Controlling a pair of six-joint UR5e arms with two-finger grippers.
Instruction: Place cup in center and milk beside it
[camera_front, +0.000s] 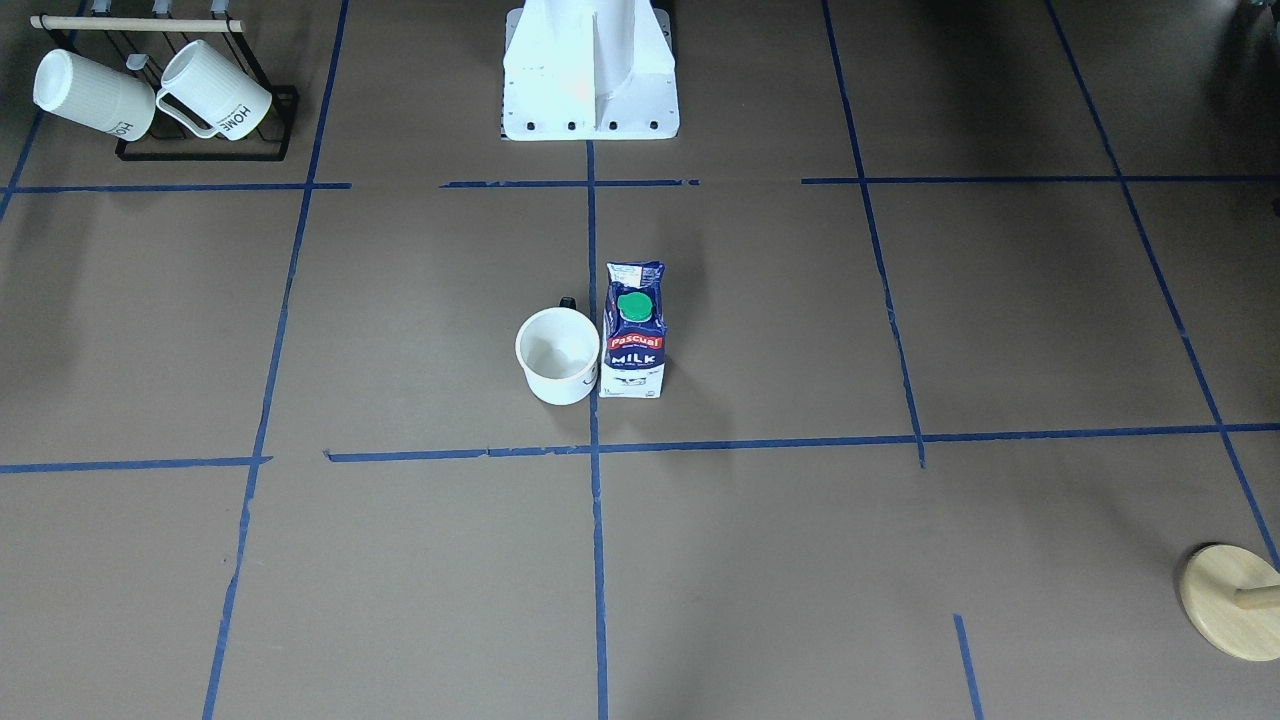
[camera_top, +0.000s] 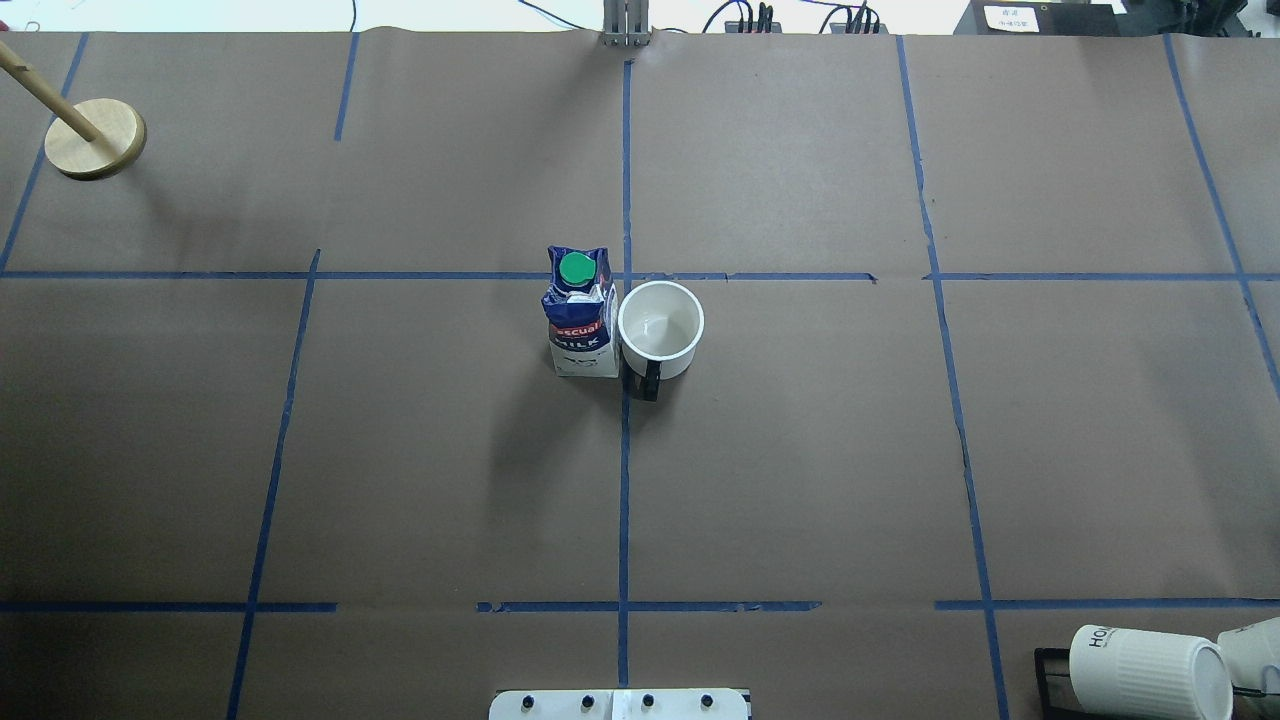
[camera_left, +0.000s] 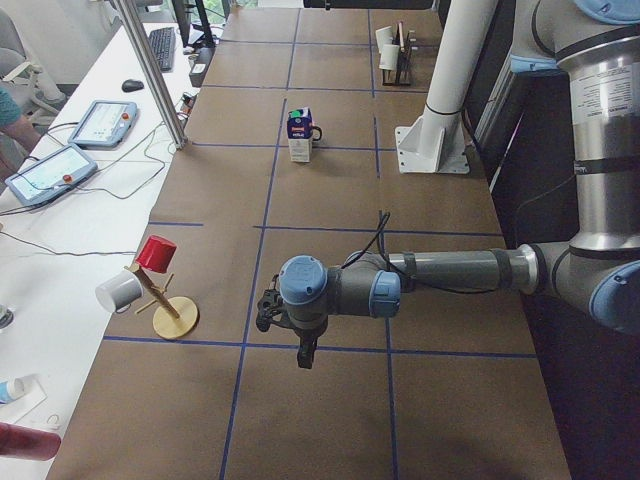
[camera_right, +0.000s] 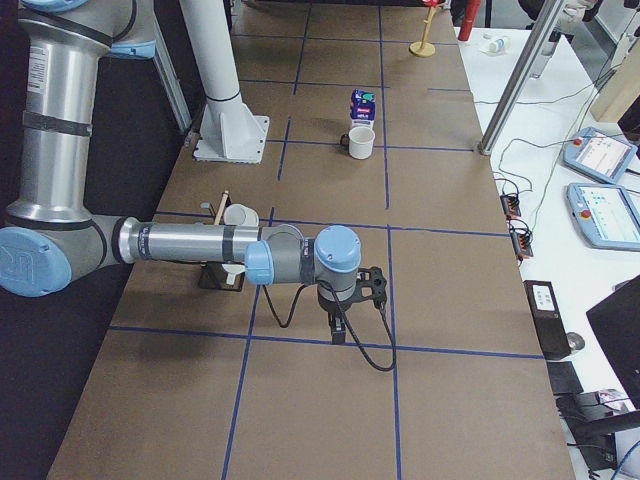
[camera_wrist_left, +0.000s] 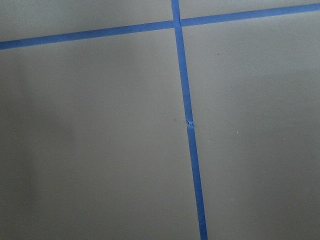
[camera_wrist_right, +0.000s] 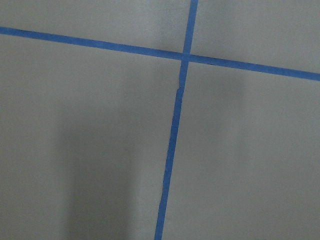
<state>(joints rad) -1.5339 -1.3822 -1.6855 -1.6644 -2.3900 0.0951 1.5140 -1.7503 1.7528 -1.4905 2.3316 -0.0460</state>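
The white cup (camera_front: 558, 355) stands upright just on the robot's side of the center tape crossing (camera_front: 594, 450), its black handle toward the robot. It also shows in the overhead view (camera_top: 660, 325). The blue and white milk carton (camera_front: 634, 335) with its green cap stands upright right beside the cup, on the other side of the center tape line (camera_top: 580, 320). My left gripper (camera_left: 268, 312) shows only in the exterior left view, far from both things. My right gripper (camera_right: 372, 285) shows only in the exterior right view, also far off. I cannot tell whether either is open or shut. Both wrist views show only tape lines.
A black rack (camera_front: 262, 152) with two ribbed "HOME" mugs (camera_front: 95, 95) stands at the table's corner on my right. A wooden peg stand (camera_top: 95, 138) stands at the far left corner. The robot's white base (camera_front: 590, 80) sits at the near edge.
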